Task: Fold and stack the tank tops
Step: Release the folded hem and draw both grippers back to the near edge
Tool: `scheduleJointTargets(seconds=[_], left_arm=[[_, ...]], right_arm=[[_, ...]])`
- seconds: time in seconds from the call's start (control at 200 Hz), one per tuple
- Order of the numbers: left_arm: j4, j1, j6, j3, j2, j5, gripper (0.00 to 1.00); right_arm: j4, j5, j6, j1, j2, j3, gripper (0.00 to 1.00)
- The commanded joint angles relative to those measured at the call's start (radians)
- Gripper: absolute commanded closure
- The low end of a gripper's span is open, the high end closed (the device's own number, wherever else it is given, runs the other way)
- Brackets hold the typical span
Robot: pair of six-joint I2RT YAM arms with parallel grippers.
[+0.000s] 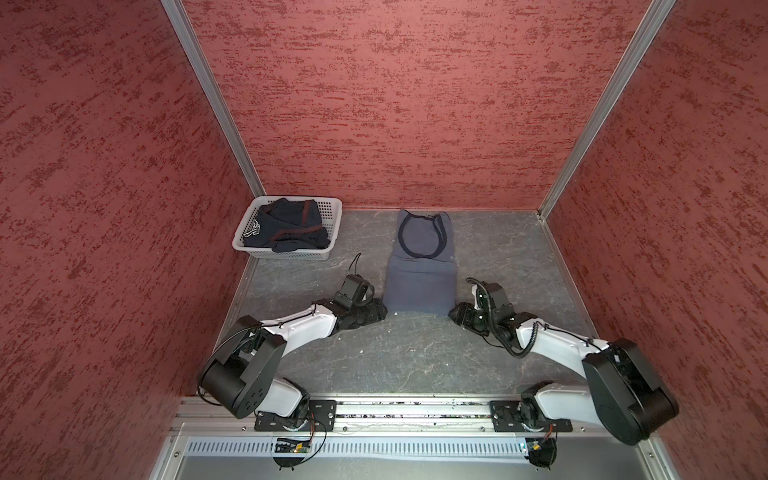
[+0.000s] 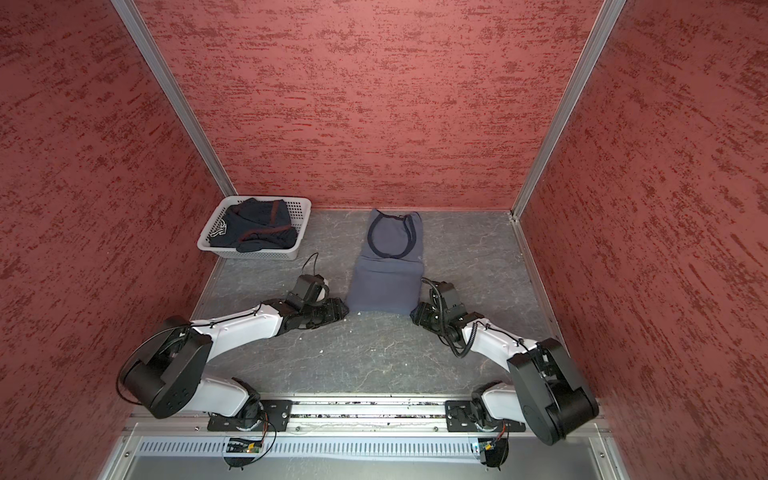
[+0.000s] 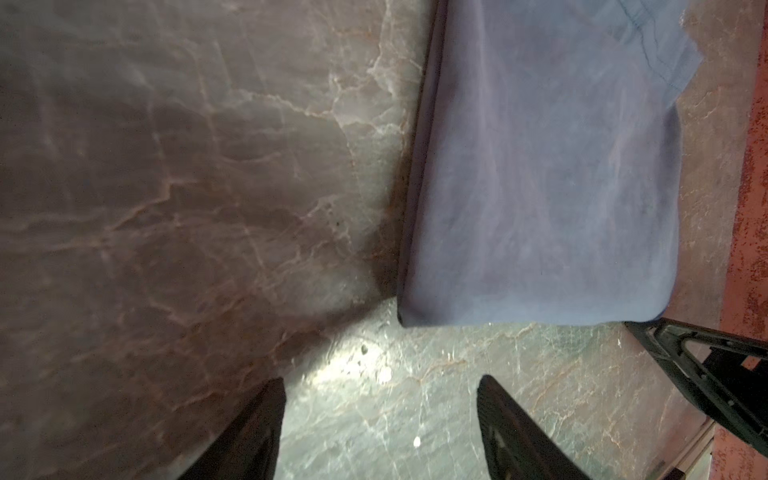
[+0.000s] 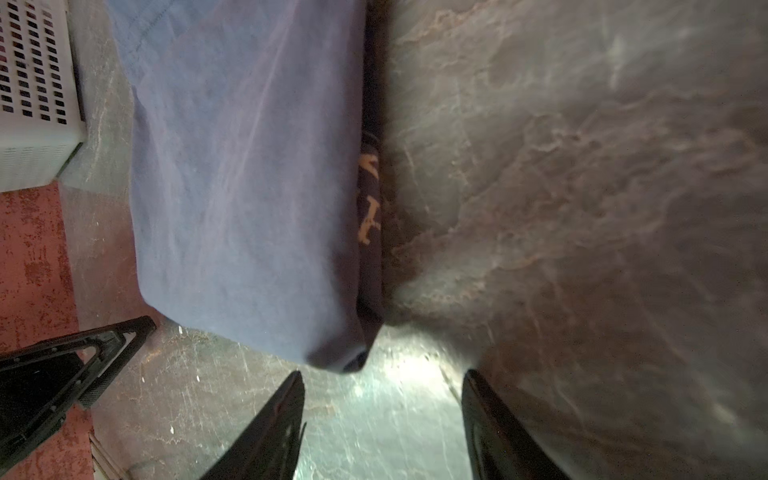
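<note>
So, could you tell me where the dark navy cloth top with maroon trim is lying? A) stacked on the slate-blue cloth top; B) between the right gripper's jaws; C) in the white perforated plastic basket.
C: the dark navy top lies crumpled inside the white basket, apart from the slate-blue top.

The white basket (image 1: 286, 252) filled the far left corner of the table (image 1: 519, 266). The slate-blue tank top (image 1: 419, 286) lay down the middle from the far edge. The left gripper (image 1: 381, 311) and right gripper (image 1: 454, 312) flanked its near corners. Open table ran along the right edge and between them.
</note>
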Motion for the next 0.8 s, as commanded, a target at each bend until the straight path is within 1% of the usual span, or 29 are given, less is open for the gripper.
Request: scheduleJointTargets(seconds=[0.0, 0.1, 0.19, 0.331, 0.401, 0.476, 0.636, 0.796], left_arm=[[0.097, 0.005, -0.009, -0.002, 0.052, 0.009, 0.31], [0.114, 0.003, -0.011, 0.009, 0.092, 0.016, 0.34], [0.126, 0.002, -0.013, 0.017, 0.122, 0.031, 0.41], [0.122, -0.006, -0.017, 0.020, 0.124, 0.035, 0.52], [0.120, -0.009, -0.018, 0.019, 0.119, 0.030, 0.57], [0.115, -0.010, -0.018, 0.025, 0.116, 0.031, 0.65], [0.119, -0.026, -0.025, 0.029, 0.101, 0.030, 0.77], [0.117, -0.044, -0.028, 0.031, 0.083, 0.031, 0.87]], right_arm=[[0.131, -0.007, 0.038, 0.021, 0.046, -0.005, 0.42], [0.145, 0.009, 0.044, 0.036, 0.069, -0.003, 0.45], [0.142, 0.023, 0.045, 0.045, 0.076, -0.002, 0.50], [0.133, 0.035, 0.032, 0.053, 0.066, -0.002, 0.66], [0.129, 0.042, 0.026, 0.055, 0.066, 0.002, 0.71], [0.122, 0.038, 0.024, 0.057, 0.069, 0.015, 0.75], [0.088, 0.049, 0.020, 0.068, 0.060, 0.042, 0.84], [0.059, 0.058, 0.015, 0.077, 0.036, 0.048, 0.90]])
